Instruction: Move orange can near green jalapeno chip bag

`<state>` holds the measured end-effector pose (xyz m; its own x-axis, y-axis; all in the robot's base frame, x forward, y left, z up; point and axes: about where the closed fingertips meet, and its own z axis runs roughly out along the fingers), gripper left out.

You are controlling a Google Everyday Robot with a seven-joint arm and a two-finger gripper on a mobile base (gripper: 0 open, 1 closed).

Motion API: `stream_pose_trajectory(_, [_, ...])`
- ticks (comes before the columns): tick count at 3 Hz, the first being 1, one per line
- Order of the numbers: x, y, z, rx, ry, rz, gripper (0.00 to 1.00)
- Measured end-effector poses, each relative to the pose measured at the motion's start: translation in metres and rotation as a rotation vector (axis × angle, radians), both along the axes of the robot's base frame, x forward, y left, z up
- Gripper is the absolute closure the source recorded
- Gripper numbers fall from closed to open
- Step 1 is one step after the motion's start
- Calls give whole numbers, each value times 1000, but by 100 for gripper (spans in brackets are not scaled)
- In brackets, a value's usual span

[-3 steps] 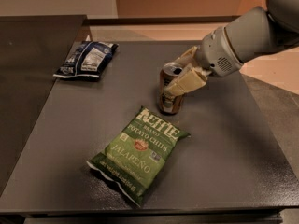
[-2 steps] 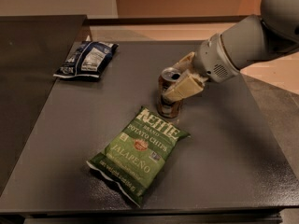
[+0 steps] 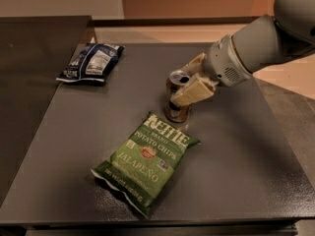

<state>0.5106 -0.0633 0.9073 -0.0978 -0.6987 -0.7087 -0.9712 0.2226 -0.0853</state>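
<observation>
Hardly moved, pincer (image 3: 181,86) seemingly releases orange can (image 3: 177,113) by chip bag (image 3: 147,161).

Dark grey table (image 3: 246,171) carried green jalapeno chip bag (image 3: 146,163) flat at front centre, orange can (image 3: 177,113) upright just beyond its top edge, dark blue bag (image 3: 91,63) far left; gripper (image 3: 179,85) released the can mid-table
</observation>
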Motion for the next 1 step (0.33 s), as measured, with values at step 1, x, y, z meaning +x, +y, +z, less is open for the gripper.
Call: stream_pose_trajectory(1, [0, 1, 0, -1, -1, 2, 0])
